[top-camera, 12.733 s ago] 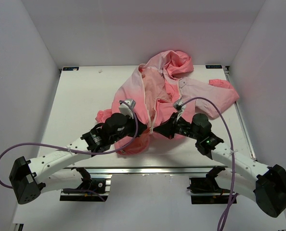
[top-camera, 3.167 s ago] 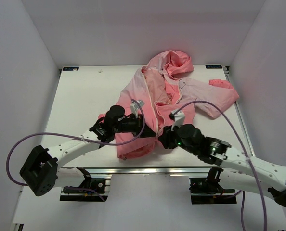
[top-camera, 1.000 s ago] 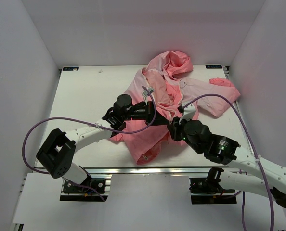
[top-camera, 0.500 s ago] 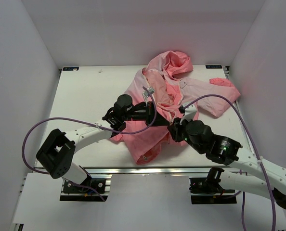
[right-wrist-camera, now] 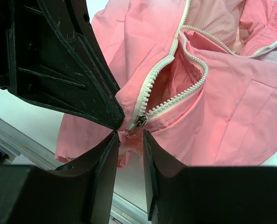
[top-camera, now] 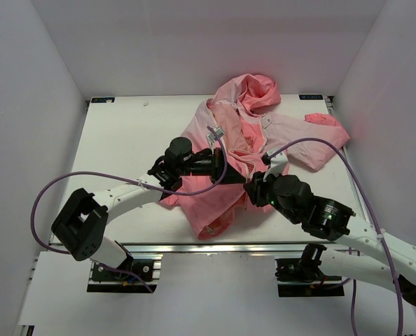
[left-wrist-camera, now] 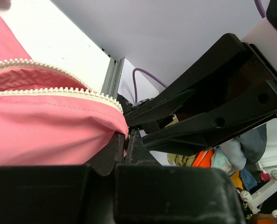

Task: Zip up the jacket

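Pinching the jacket [right-wrist-camera: 222,93] hem in my left gripper [right-wrist-camera: 116,122], I see the slider [right-wrist-camera: 141,122] at the tips of the right gripper [right-wrist-camera: 129,140], its grip unclear, the zipper [right-wrist-camera: 153,77] running onward.

the pink jacket [top-camera: 241,143] lies crumpled mid-table, hood away, white zipper [right-wrist-camera: 176,70] still mostly open.

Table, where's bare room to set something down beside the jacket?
The table is bare at far left, between the jacket and its left edge. So is the near-edge strip under the hem. Crowded: the middle, where the left gripper and right gripper meet; the sleeve fills the far right.
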Robot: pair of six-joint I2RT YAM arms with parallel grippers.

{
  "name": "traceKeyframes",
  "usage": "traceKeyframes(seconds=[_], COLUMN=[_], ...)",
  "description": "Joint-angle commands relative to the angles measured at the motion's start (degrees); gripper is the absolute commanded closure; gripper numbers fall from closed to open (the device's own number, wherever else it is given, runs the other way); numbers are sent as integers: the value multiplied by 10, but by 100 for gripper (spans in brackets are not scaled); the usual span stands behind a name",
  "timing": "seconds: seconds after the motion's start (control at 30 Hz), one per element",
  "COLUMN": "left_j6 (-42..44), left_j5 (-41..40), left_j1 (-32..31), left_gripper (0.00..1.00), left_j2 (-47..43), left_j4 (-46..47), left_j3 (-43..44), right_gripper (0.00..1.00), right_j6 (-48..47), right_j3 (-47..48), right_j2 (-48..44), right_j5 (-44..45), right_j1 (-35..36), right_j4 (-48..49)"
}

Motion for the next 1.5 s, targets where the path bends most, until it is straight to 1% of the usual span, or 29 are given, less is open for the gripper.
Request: traceKeyframes(seconds=[0.0, 0.47, 0.53, 0.67, 0.77, 0.87, 0.97, 1.2, 1.33, 1.37, 1.4, 1.43, 1.47], left_j6=[11, 11, 10, 8, 15, 16, 21, 43, 63, 74, 86, 117, 133], left_j5=[26, 33, 35, 41, 37, 37, 35, 27, 17, 15, 8, -3, -25], left_j1=[-3, -3, -3, -3, -3, -3, -3, -3, -3, -3, -3, -3, -3], left_gripper=[100, 100, 100, 100, 100, 100, 100, 100, 100, 100, 100, 100, 100], left_j2=[-29, -34, -31, -29, -31, -31, -31, -34, -39, -41, -43, -48, -51], left_j4=[1, 9, 13, 16, 7, 9, 4, -28, -57, -65, -98, -123, -147], left_j3=[-5, -8, -9, -9, -10, -11, -11, -8, -8, -7, -4, 0, 6], right_gripper=[68, 69, 69, 70, 78, 90, 92, 94, 94, 94, 93, 93, 93], right_j6=[-6, -2, 2, 31, 32, 36, 35, 33, 18, 5, -4, -14, -17], right_j3=[7, 4, 3, 11, 11, 4, 4, 16, 15, 15, 15, 17, 22], right_j2=[-9, 4, 16, 40, 33, 13, 3, -1, -8, -11, -12, -12, -10], right_j5=[27, 40, 52, 79, 72, 78, 72, 82, 69, 54, 45, 35, 27], right_j1=[-9, -19, -22, -25, -26, -26, -27, -31, -31, -31, -31, -31, -31], right_j4=[18, 29, 46, 52, 54, 52, 41, -6, -15, -16, -18, -25, -32])
